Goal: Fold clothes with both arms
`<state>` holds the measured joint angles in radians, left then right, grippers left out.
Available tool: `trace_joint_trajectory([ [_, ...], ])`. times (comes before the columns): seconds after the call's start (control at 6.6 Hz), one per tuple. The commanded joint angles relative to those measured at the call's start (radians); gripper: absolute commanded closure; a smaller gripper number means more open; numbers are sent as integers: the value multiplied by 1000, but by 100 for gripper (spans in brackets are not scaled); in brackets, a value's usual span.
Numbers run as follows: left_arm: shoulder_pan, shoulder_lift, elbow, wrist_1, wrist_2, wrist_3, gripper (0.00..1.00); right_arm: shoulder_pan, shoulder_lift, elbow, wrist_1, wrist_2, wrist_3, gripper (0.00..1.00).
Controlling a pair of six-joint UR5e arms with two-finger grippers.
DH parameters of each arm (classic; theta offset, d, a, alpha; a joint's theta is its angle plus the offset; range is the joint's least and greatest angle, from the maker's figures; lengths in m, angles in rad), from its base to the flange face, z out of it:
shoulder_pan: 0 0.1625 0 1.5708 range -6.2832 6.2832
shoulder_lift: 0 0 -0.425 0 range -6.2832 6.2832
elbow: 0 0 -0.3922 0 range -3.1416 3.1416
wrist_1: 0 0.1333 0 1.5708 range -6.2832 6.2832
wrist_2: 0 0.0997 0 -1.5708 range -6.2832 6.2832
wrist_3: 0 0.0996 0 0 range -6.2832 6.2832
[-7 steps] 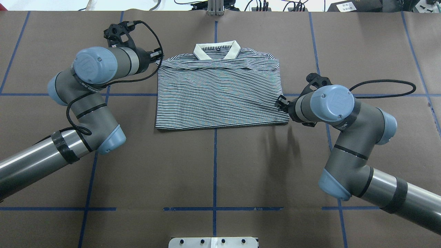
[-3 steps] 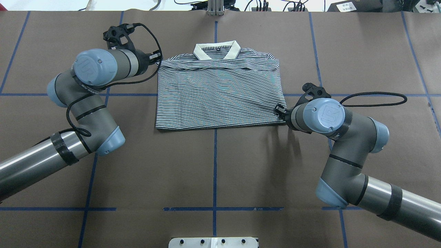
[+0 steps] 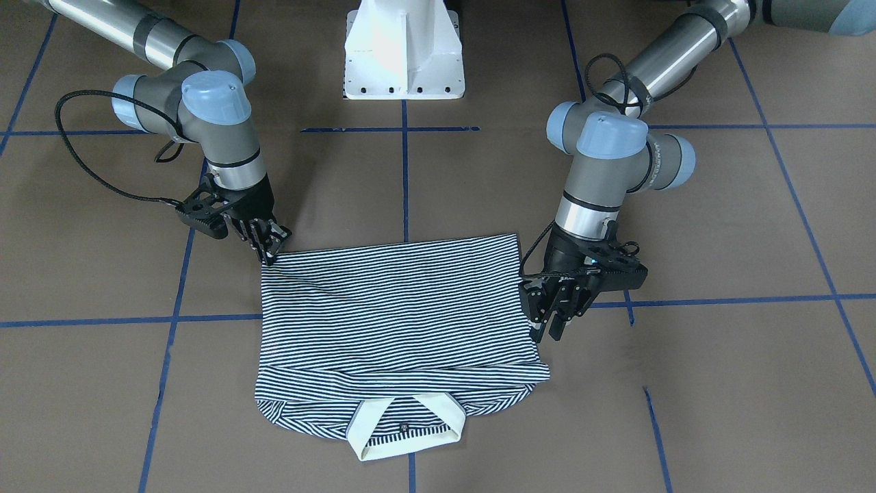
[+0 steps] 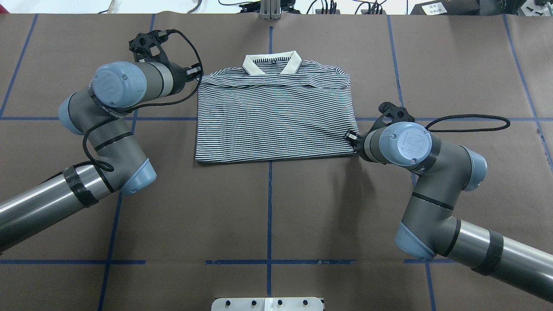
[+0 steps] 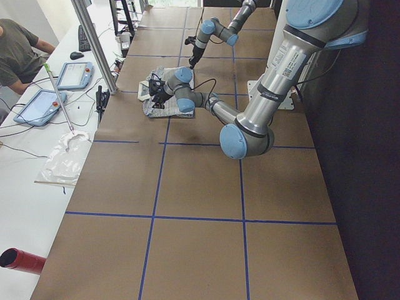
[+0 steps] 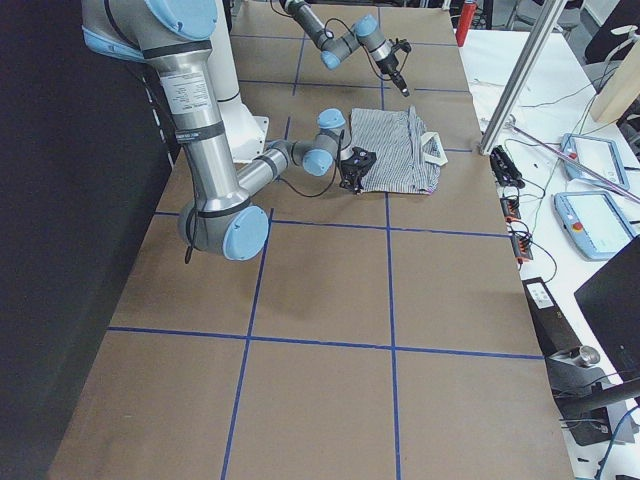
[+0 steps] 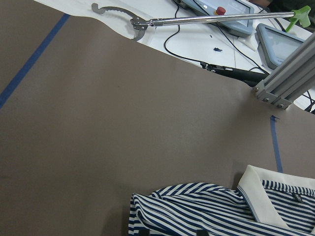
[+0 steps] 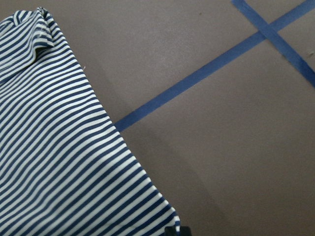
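Observation:
The striped polo shirt [image 4: 276, 116] lies folded into a rectangle on the brown table, its white collar [image 4: 271, 64] on the far side. My left gripper [image 4: 199, 77] hangs at the shirt's far left shoulder corner. In the front view, the left gripper [image 3: 547, 327] stands open, fingers pointing down beside the shirt [image 3: 397, 315]. The left wrist view shows the two tips apart over the striped fold [image 7: 197, 211]. My right gripper [image 4: 351, 139] sits at the near right hem corner. There the right gripper [image 3: 268, 255] looks shut on the shirt's corner [image 8: 162, 216].
The white pedestal base [image 3: 404, 48] stands behind the shirt on the robot's side. Blue tape lines [image 4: 269, 207] cross the table. An aluminium post [image 4: 270, 11] rises at the far edge. A person [image 5: 19, 44] sits at a side desk holding tablets and a reacher tool [image 7: 197, 19].
The right arm has come down a little at the shirt's right hem corner. The left arm has shifted only slightly at the shoulder corner.

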<state>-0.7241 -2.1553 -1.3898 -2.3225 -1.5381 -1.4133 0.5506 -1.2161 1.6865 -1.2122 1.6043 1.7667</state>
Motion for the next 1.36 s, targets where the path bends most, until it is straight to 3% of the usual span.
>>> trace_joint_trajectory([
  [0.0, 2, 0, 0, 0, 1, -3, 57, 3, -2, 34, 0, 2, -4, 100],
  [0.15, 2, -1, 0, 0, 0, -3, 57, -20, -85, 176, -13, 8, 11, 100],
  [0.3, 2, -1, -2, -3, -1, -3, 58, -123, -299, 405, -13, 14, 13, 100],
  [0.45, 2, -3, -3, -6, -2, -4, 58, -243, -445, 585, -13, 51, 98, 100],
  [0.61, 5, -3, -17, -8, -2, -6, 58, -344, -457, 638, -15, 134, 255, 100],
  [0.76, 12, -1, -52, -2, -5, -6, 58, -438, -457, 663, -15, 182, 276, 100],
  [0.91, 38, 5, -90, 0, -7, -19, 58, -480, -465, 664, -13, 183, 278, 1],
  [1.06, 92, 38, -142, 0, -8, -98, 58, -474, -476, 665, -13, 183, 278, 0],
  [1.21, 156, 86, -220, 0, -17, -183, 58, -393, -477, 668, -15, 183, 277, 0],
])
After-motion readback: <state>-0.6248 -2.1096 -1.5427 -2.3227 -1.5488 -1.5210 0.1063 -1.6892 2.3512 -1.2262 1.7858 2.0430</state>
